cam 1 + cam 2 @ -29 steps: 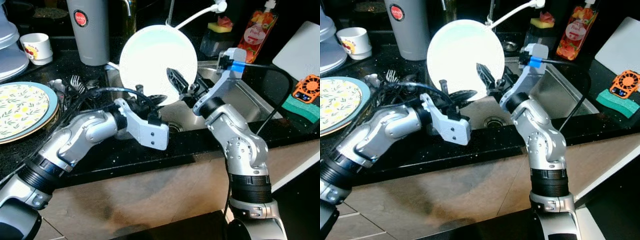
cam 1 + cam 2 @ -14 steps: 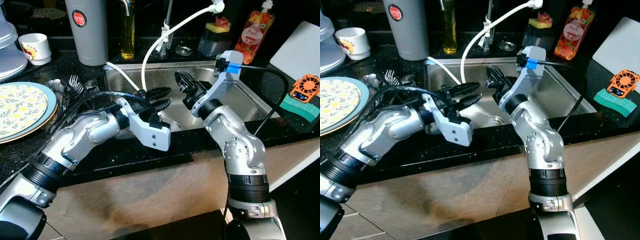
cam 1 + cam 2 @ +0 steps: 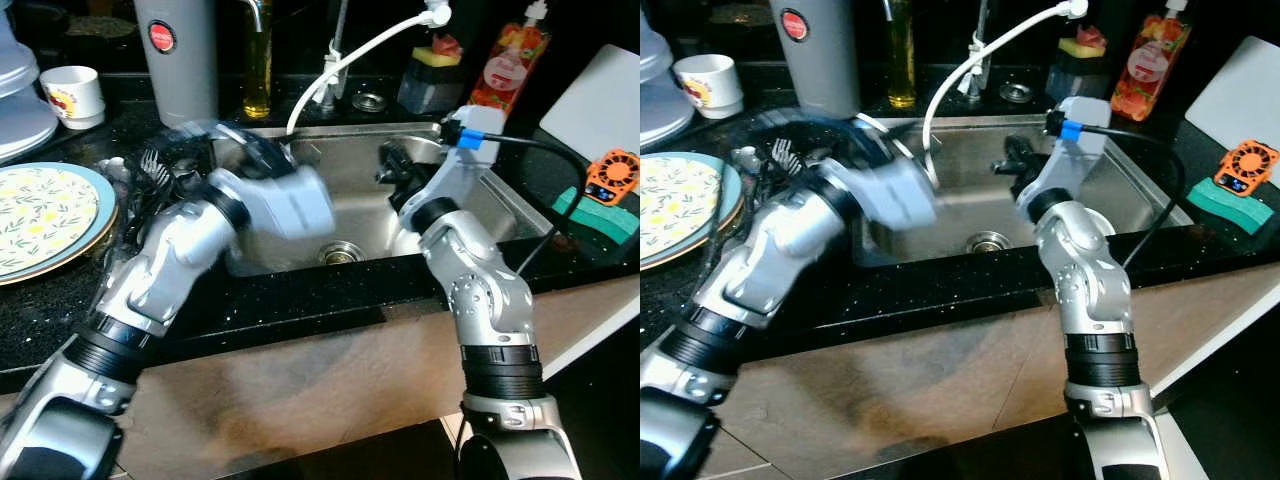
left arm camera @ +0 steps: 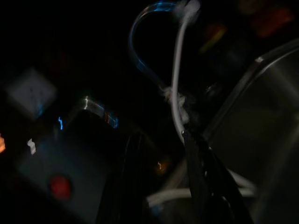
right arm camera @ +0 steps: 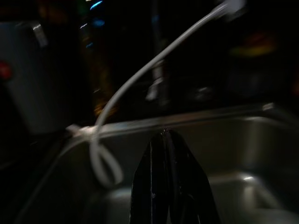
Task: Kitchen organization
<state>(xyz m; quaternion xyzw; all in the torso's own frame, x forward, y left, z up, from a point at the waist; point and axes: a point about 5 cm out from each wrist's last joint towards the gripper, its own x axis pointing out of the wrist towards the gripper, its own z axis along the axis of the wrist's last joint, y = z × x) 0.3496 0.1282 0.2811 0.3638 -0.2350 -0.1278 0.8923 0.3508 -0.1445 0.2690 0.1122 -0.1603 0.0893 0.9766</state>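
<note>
Both arms are over the sink [image 3: 500, 200]. Right gripper [image 5: 170, 140] hangs above the basin with its fingers pressed together, holding nothing. Left gripper [image 4: 161, 154] is a blur near the white hose [image 3: 350, 55], fingers spread apart and empty. Patterned plate [image 3: 45, 215] sits on the counter left of the sink.

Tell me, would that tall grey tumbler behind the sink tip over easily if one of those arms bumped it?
Probably fairly easily. The tumbler stands tall and narrow on the black counter, so a knock near its top could topple it. Its smooth wall looks slippery for thin black fingers. It looks like metal, so a fall would likely dent rather than shatter it.
</note>
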